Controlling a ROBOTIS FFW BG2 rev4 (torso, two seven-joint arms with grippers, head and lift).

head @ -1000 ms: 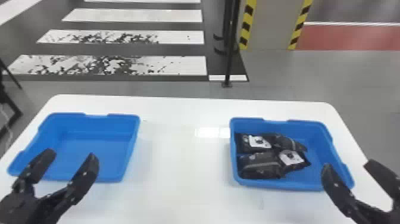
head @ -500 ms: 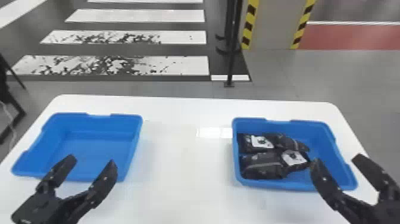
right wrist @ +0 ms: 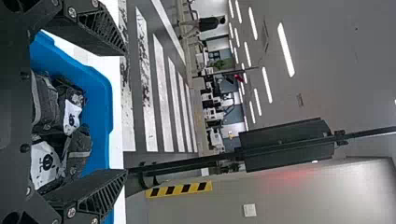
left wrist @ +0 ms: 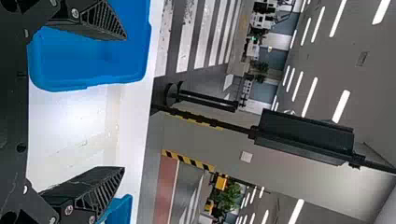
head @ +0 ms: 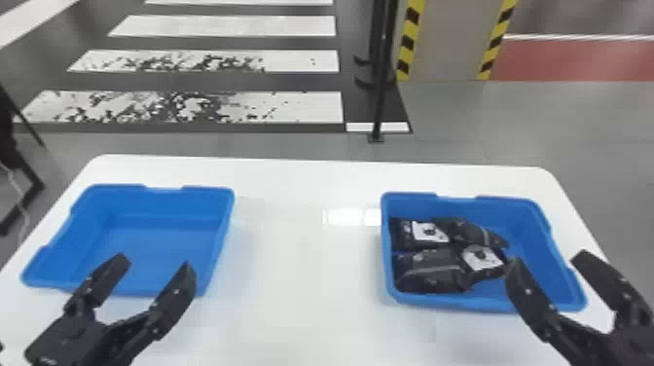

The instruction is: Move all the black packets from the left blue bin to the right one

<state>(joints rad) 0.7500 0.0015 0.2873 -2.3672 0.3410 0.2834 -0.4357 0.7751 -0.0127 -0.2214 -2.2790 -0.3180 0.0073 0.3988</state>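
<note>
L gripper (head: 153, 263): pos. above near L area of table (head: 292, 292), inboard of L edge. Base (head: 68, 340) at lower L of head view; fingers (head: 177, 287) point obliquely toward far edge, spread wide, tips well apart.

R gripper (head: 547, 259): pos. near R edge, base (head: 635, 343) at lower R of head view; fingers (head: 528, 292) angled toward far edge, tilted slightly L, likewise wide apart. Wrist views confirm gap, L & R.
</note>
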